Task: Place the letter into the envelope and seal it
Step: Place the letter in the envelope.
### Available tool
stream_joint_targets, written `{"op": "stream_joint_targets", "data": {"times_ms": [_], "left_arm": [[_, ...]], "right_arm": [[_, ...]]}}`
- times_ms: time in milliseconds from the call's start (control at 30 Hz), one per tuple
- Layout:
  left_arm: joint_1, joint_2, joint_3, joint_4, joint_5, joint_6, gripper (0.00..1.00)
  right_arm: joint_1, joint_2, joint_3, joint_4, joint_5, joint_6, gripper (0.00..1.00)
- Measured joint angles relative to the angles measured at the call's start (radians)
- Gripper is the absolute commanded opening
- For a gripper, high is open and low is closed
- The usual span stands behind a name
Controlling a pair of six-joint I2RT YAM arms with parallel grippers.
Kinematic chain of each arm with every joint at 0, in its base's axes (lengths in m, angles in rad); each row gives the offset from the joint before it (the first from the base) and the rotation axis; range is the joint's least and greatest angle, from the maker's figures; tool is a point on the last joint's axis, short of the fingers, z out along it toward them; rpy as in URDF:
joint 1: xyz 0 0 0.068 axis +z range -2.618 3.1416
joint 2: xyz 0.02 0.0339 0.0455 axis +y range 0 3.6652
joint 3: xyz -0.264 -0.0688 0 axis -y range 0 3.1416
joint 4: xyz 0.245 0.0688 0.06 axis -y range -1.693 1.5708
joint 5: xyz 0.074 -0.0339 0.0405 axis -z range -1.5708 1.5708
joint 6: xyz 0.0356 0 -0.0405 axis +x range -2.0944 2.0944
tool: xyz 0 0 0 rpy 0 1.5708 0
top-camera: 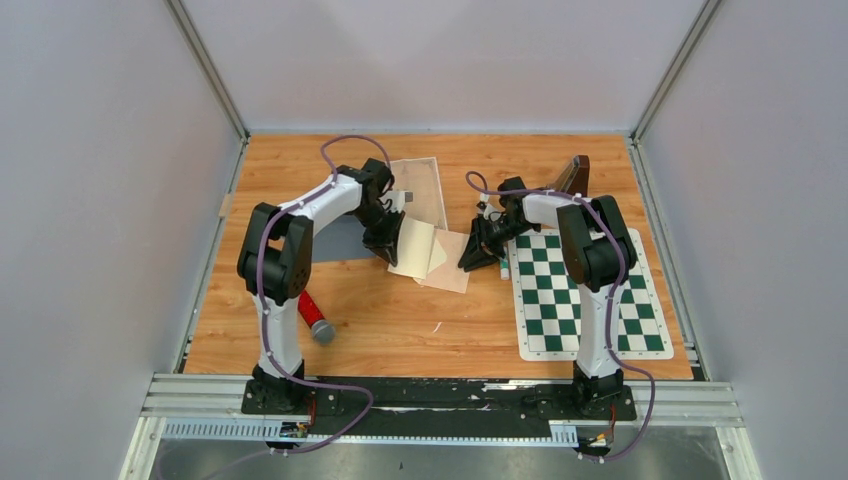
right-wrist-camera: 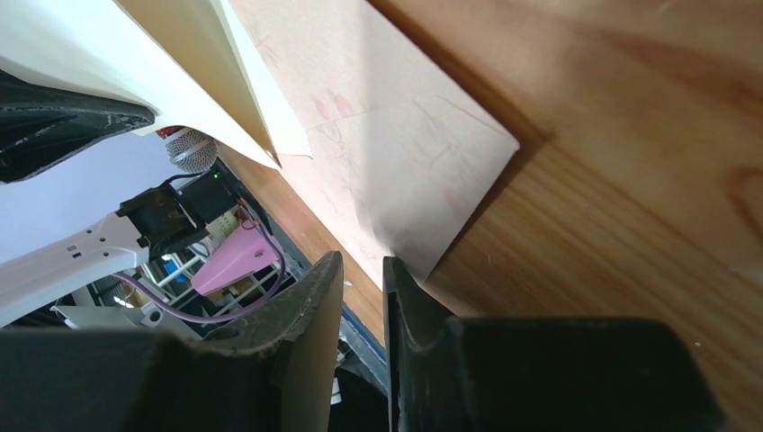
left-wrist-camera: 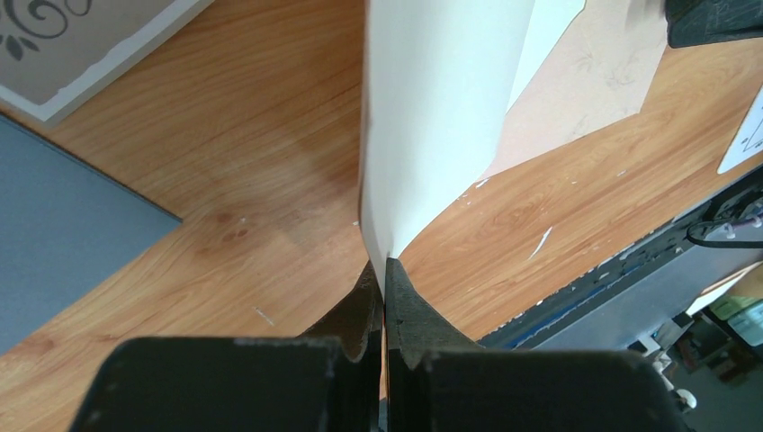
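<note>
Two thin paper rectangles: cream letter (top-camera: 412, 248), pinkish envelope (top-camera: 452, 264).

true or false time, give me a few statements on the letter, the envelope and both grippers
1. The left gripper is shut on the letter. True.
2. The envelope lies on the table. True.
3. The letter is fully inside the envelope. False: it is outside, pinched at its edge.
4. The right gripper grips the checkered mat. False: its jaws stand slightly apart beside the envelope, holding nothing.
</note>
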Motion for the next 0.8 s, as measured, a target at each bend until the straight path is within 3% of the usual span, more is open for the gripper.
{"op": "stream_joint_targets", "data": {"times_ms": [367,800], "left_arm": [[-0.010,0.000,-0.011,0.015,0.004,-0.016,0.00],[0.000,-0.012,0.031,-0.001,-0.036,-0.016,0.00]], "right_arm": [[0.000,0.000,-0.014,0.004,-0.015,0.008,0.26],[0.000,-0.112,0.001,-0.077,0.074,-0.057,0.65]]}}
